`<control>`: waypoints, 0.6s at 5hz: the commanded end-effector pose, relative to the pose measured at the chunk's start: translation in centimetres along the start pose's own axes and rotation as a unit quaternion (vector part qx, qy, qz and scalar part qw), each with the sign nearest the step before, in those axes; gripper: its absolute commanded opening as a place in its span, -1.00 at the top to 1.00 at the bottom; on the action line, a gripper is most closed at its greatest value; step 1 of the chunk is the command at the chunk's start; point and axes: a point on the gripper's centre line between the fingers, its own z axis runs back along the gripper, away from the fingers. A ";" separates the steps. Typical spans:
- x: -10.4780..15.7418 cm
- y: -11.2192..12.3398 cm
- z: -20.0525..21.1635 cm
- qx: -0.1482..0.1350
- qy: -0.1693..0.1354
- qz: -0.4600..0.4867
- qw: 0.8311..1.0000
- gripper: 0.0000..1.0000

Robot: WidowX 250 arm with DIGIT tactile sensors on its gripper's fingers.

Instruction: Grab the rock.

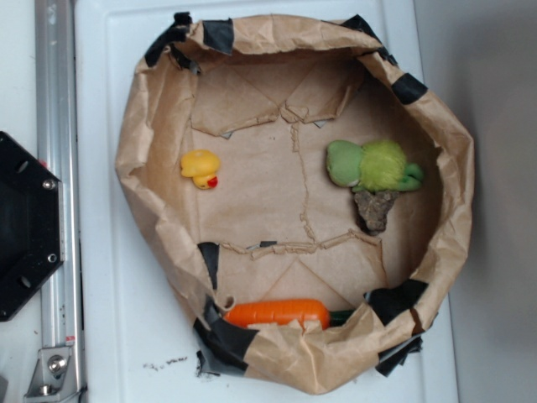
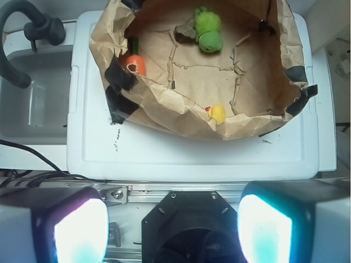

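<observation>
The rock [image 1: 375,208] is a small mottled grey-brown lump on the floor of a brown paper nest, touching the underside of a green plush toy [image 1: 373,165]. In the wrist view the rock [image 2: 182,35] shows as a dark lump just left of the plush [image 2: 208,30], far from the camera. My gripper [image 2: 173,227] does not appear in the exterior view. In the wrist view its two pale fingers [image 2: 79,230] stand wide apart at the bottom edge, open and empty, above the black robot base [image 2: 186,219] and well short of the nest.
The crumpled paper nest [image 1: 134,168], patched with black tape, rings the objects with raised walls. Inside it lie a yellow rubber duck [image 1: 201,168] and an orange carrot toy [image 1: 277,313]. The nest sits on a white board [image 1: 109,319]. A metal rail [image 1: 59,126] and the black base [image 1: 21,227] stand at the left.
</observation>
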 end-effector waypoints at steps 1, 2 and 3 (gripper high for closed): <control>0.0 0.0 0.0 0.000 0.000 0.000 1.000 -1.00; 4.0 0.7 -3.5 0.020 -0.016 0.123 0.992 -1.00; 7.8 1.9 -6.0 0.009 -0.060 0.245 0.968 -1.00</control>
